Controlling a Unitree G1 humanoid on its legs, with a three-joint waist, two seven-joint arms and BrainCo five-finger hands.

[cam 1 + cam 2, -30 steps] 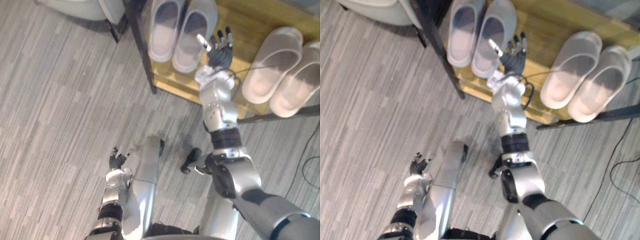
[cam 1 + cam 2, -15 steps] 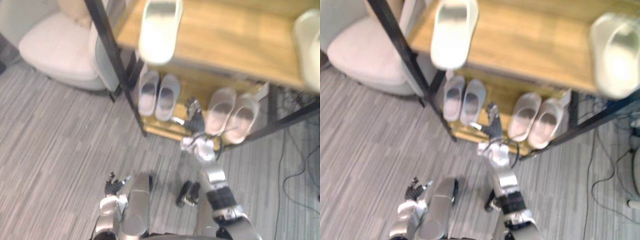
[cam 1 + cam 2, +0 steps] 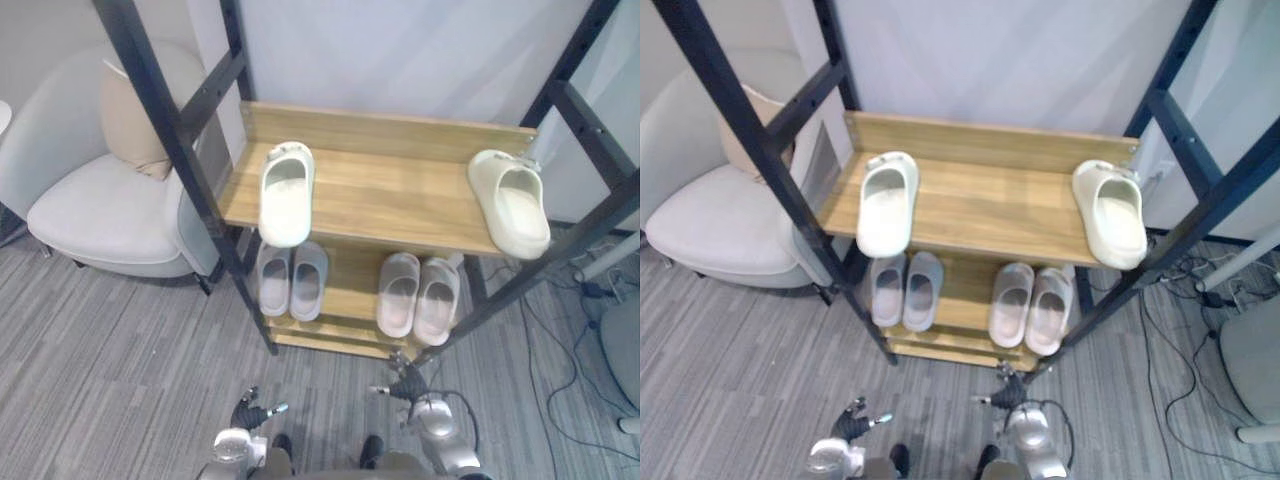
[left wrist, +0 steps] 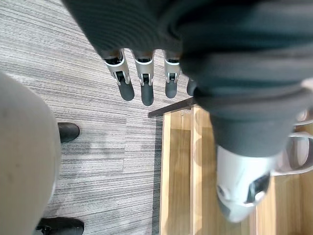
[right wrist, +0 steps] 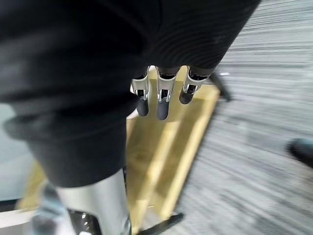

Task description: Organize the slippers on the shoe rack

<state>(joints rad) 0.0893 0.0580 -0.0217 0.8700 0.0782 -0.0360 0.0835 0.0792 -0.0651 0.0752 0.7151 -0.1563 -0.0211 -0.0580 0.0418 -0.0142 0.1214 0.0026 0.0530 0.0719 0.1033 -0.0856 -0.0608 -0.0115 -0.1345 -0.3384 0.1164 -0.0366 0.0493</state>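
Wooden rack (image 3: 365, 120): two shelves in a black frame, seen whole now because the camera has tipped up, not because the shoes moved
Right hand (image 3: 405, 384): a moment ago it reached in beside the grey pair; now it is pulled back, low in front of the rack, fingers straight, holding nothing
Left hand (image 3: 249, 411): low by the floor, fingers loose, holding nothing
Grey pair (image 3: 290, 282): left side of the bottom shelf (image 3: 350, 285), side by side and touching, long way running front to back, same as before
Pink pair (image 3: 418, 296): right side of the bottom shelf, side by side and touching, long way running front to back
What that means: the bottom shelf looks done, so I think the top shelf (image 3: 400, 190) comes next
Left cream slipper (image 3: 286, 195): at the left end of the top shelf, long way running front to back, toe to the back wall, heel poking a little over the front edge
Right cream slipper (image 3: 510, 205): at the right end of the top shelf, well apart from the other one, toe towards the back, heel turned a bit to the right front corner
Still to do: my guess is the two cream slippers need to come together as a pair, both pointing the same way
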